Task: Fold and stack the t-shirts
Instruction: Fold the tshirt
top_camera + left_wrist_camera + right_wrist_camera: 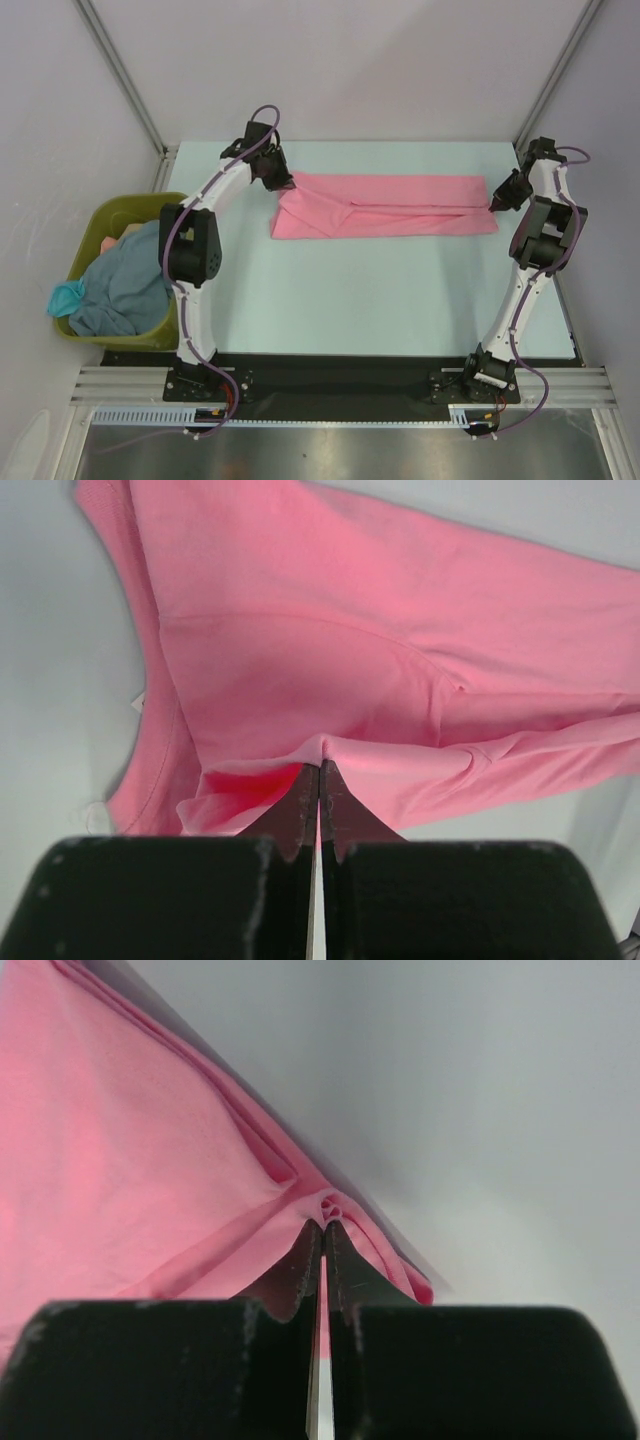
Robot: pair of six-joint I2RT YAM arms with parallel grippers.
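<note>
The pink t-shirt (385, 205) lies folded lengthwise into a long band across the far part of the table. My left gripper (283, 183) is shut on its left end; in the left wrist view the cloth (330, 660) is pinched at the fingertips of that gripper (320, 765). My right gripper (493, 203) is shut on the right end; in the right wrist view a bunched fold of pink cloth (150, 1170) sits between the tips of that gripper (325, 1222). The grey-blue t-shirt (115, 285) and a teal one (66, 295) lie heaped in the bin.
The olive-green bin (105, 215) stands off the table's left edge beside the left arm. The pale blue table (380, 300) runs between the arms. Grey walls and metal posts close the back and sides.
</note>
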